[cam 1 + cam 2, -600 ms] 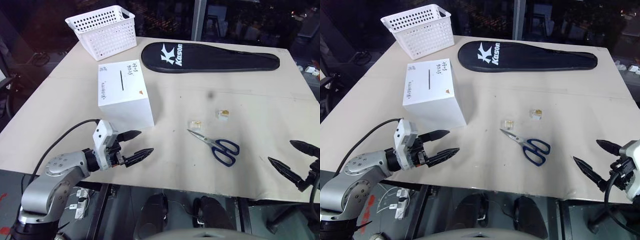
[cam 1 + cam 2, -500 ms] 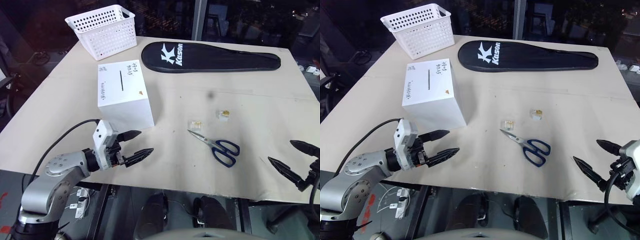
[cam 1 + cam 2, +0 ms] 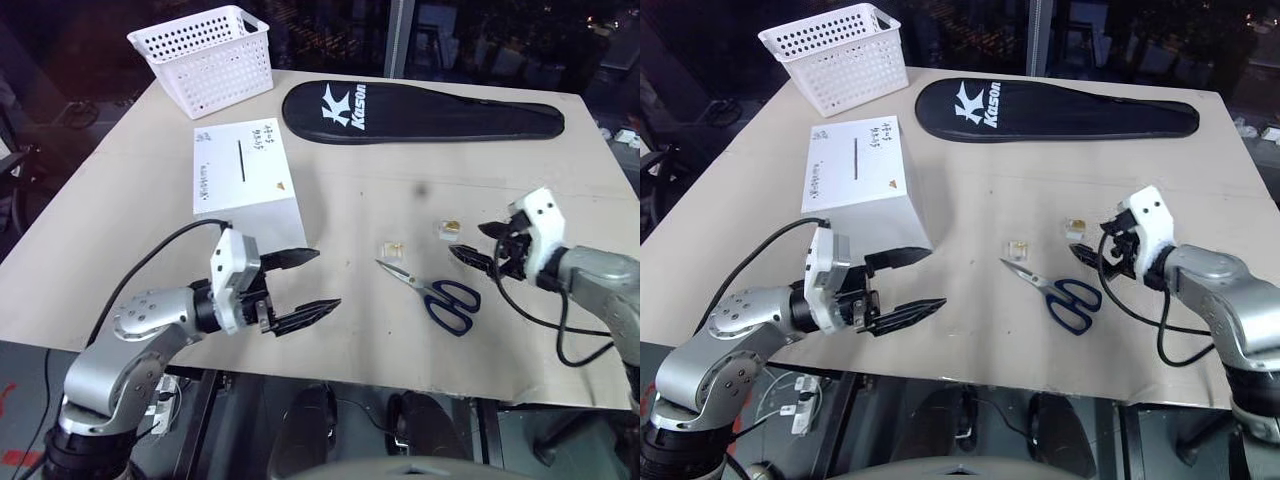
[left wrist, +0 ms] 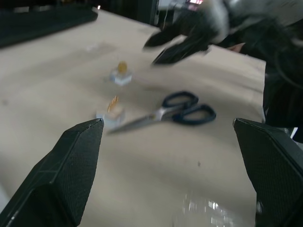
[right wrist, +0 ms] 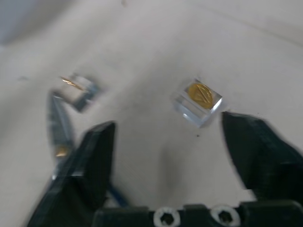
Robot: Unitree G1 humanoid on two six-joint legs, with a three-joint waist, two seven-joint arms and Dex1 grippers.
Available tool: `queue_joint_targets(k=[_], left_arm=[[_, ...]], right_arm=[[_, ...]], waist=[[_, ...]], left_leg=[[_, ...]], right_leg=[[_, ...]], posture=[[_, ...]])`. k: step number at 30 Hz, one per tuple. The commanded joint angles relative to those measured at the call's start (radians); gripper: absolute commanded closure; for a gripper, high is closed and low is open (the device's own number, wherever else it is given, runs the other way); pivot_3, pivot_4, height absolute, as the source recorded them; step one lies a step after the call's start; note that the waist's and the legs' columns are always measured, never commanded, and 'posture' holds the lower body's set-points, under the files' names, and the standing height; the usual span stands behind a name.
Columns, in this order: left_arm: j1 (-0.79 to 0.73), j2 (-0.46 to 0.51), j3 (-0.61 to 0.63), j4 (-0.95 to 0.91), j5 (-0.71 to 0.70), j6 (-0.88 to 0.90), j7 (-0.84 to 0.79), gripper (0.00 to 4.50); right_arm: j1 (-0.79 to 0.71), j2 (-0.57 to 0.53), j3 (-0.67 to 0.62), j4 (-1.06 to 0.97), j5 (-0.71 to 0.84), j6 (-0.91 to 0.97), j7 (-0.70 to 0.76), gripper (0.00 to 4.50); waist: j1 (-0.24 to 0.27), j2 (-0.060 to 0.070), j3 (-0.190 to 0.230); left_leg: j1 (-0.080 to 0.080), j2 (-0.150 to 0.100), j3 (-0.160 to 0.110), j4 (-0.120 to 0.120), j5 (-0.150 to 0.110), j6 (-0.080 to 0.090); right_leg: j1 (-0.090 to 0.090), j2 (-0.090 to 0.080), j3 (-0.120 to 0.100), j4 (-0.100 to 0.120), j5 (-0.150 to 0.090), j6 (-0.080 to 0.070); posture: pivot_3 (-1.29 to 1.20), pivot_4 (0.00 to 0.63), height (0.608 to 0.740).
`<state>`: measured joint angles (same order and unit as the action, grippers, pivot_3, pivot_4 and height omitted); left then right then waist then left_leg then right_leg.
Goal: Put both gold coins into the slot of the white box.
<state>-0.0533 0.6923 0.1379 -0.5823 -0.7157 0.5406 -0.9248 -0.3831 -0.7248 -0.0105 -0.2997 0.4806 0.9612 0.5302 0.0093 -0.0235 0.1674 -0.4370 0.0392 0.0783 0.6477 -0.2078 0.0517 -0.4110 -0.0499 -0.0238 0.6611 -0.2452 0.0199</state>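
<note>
A: Nearest us, our left gripper [image 3: 305,283] gapes wide, empty.

B: Our right gripper [image 3: 473,241] spreads near the two tiny gold coins [image 5: 200,93] on clear squares at two o'clock.

A: The white cardboard box [image 3: 244,178], slot [image 3: 241,160] up, sits at eleven o'clock.

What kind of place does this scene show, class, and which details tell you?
Probably an indoor lab or test room at night: a plain beige table laid with test props, a white box, a white perforated basket and scissors, beside dark windows, with cables under the table.
</note>
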Motion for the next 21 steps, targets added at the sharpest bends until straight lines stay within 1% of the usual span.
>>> queue_joint_targets(k=[1,2,5,13,14,15,17,21], left_arm=[[-0.022,0.003,-0.003,-0.054,-0.032,0.016,0.029,0.0],[-0.024,0.004,-0.003,-0.058,-0.035,0.02,0.036,0.0],[-0.018,0.008,-0.001,-0.076,-0.039,0.028,0.054,0.0],[0.024,0.011,0.017,-0.118,-0.055,0.042,0.107,0.0],[0.031,0.012,0.018,-0.122,-0.055,0.041,0.109,0.0],[0.035,0.014,0.018,-0.125,-0.054,0.039,0.111,0.0],[0.039,0.014,0.019,-0.129,-0.055,0.04,0.117,0.0],[0.047,0.014,0.024,-0.139,-0.058,0.044,0.132,0.0]], right_arm=[[-0.091,-0.019,0.057,0.121,-0.078,-0.066,0.041,1.09],[-0.115,-0.015,0.063,0.155,-0.086,-0.076,0.051,1.09],[-0.164,-0.012,0.086,0.221,-0.113,-0.11,0.087,1.79],[-0.215,0.014,0.104,0.3,-0.15,-0.14,0.145,1.79],[-0.219,0.017,0.107,0.306,-0.155,-0.144,0.151,2.37],[-0.222,0.02,0.109,0.311,-0.161,-0.147,0.155,2.69],[-0.224,0.022,0.112,0.316,-0.172,-0.151,0.164,3.55],[-0.236,0.035,0.119,0.341,-0.189,-0.166,0.177,3.55]], waist=[[0.0,0.0,0.0],[0.0,0.0,0.0],[0.002,0.0,0.0],[0.002,0.0,0.0],[0.002,0.0,0.0],[0.002,0.0,0.0],[0.002,0.0,0.0],[0.002,0.0,0.0]], left_leg=[[0.0,0.0,0.0,0.0,0.0,0.0],[0.0,0.0,0.0,0.0,0.0,0.0],[0.0,0.0,0.0,0.001,0.0,0.0],[0.0,0.001,0.0,0.0,0.0,0.0],[0.0,0.001,0.001,0.001,0.0,0.0],[0.0,0.001,0.001,0.001,0.0,0.0],[0.0,0.001,0.001,0.001,0.0,0.0],[0.0,0.001,0.001,0.001,0.0,0.0]], right_leg=[[0.0,0.001,-0.001,0.0,0.0,0.0],[0.0,0.001,-0.001,0.0,0.001,0.002],[0.0,0.001,-0.001,0.0,0.001,0.002],[0.0,0.002,-0.001,0.001,0.001,0.002],[0.0,0.002,-0.001,0.001,0.001,0.002],[0.0,0.002,-0.001,0.001,0.001,0.002],[0.0,0.002,-0.001,0.001,0.001,0.002],[0.0,0.002,-0.001,0.001,0.001,0.002]], posture=[[0.0,0.15,0.74],[0.0,0.15,0.74],[0.0,0.15,0.74],[0.0,0.15,0.74],[0.0,0.15,0.74],[0.0,0.15,0.74],[0.0,0.15,0.74],[0.0,0.15,0.74]])
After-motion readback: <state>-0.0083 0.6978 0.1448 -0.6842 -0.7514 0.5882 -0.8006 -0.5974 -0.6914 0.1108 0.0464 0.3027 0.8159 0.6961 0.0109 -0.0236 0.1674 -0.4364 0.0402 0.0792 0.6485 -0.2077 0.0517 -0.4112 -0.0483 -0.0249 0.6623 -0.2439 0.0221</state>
